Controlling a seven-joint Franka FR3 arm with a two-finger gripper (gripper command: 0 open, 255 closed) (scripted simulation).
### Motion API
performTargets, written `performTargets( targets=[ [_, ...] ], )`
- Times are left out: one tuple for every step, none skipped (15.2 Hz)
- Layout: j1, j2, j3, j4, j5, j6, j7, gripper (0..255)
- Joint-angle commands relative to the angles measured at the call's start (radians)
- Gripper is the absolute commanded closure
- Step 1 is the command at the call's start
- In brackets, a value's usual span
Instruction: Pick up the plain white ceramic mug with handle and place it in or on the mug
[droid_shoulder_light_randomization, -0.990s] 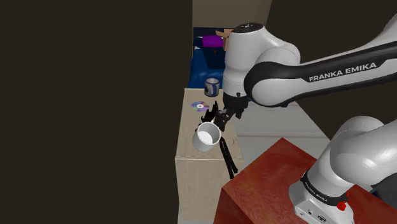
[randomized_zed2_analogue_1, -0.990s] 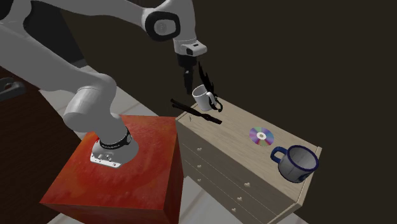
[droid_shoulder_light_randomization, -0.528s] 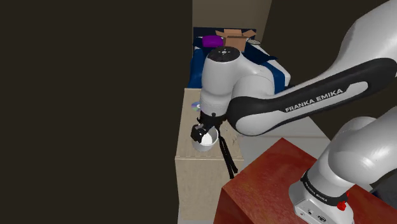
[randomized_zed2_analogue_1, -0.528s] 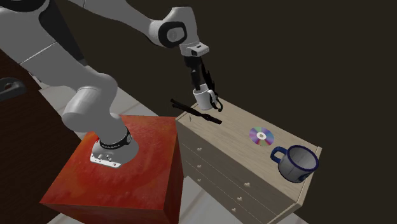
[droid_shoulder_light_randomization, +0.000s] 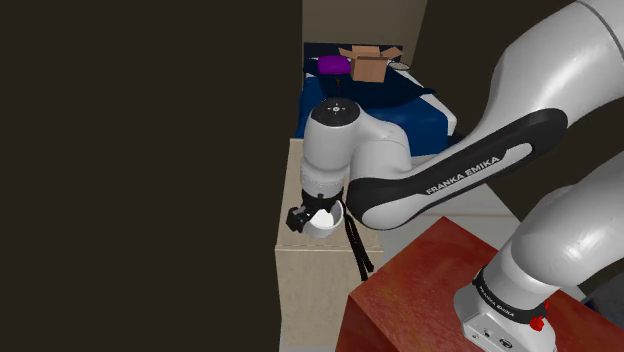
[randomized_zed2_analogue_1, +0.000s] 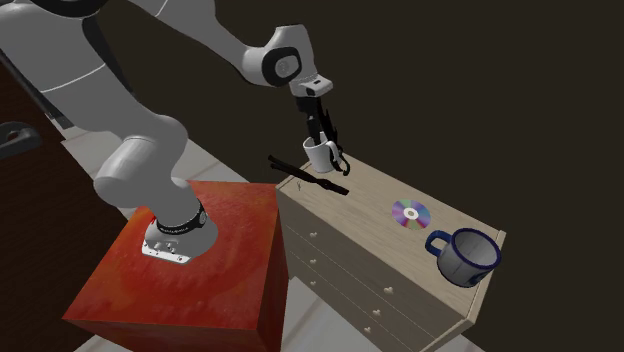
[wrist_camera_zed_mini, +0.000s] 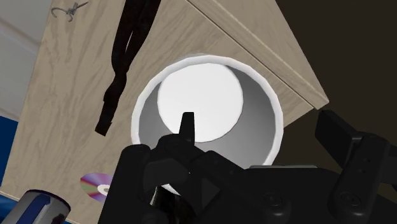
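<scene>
Centre-left in the second exterior view, the gripper (randomized_zed2_analogue_1: 321, 138) hangs over the upright white mug (randomized_zed2_analogue_1: 317, 157) at the dresser's (randomized_zed2_analogue_1: 370, 195) left corner. Its fingers are spread astride the mug's wall, not clasping it. To the right lie a disc (randomized_zed2_analogue_1: 410, 213), then the blue mug (randomized_zed2_analogue_1: 466, 257).

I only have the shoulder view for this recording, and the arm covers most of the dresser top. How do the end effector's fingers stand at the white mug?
Observer: The wrist view shows the end effector open, with one finger inside the white mug and the other outside its wall.
Operator: Is that mug standing upright?
Observer: Yes. In the second exterior view it stands upright on the dresser, near the corner next to the stand.
Operator: And the mug it should go into?
Observer: The blue mug stands upright at the dresser's opposite end, beyond a CD.
</scene>
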Motion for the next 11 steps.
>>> performTargets(
  targets=[
    [-0.016,0.029,0.014,-0.009,-0.029,0.028,0.024,0],
    [-0.021,0.037,0.017,-0.011,-0.039,0.036,0.031,0],
    [-0.021,0.037,0.017,-0.011,-0.039,0.036,0.031,0],
    [-0.021,0.037,0.017,-0.011,-0.039,0.036,0.031,0],
    [-0.021,0.037,0.017,-0.011,-0.039,0.036,0.031,0],
    [-0.021,0.037,0.017,-0.011,-0.039,0.036,0.031,0],
    [-0.021,0.037,0.016,-0.011,-0.039,0.036,0.031,0],
    [-0.021,0.037,0.016,-0.011,-0.039,0.036,0.031,0],
    [-0.021,0.037,0.016,-0.011,-0.039,0.036,0.031,0],
    [-0.020,0.036,0.016,-0.011,-0.038,0.036,0.031,255],
    [-0.019,0.036,0.018,-0.011,-0.038,0.035,0.033,255]
  ],
)
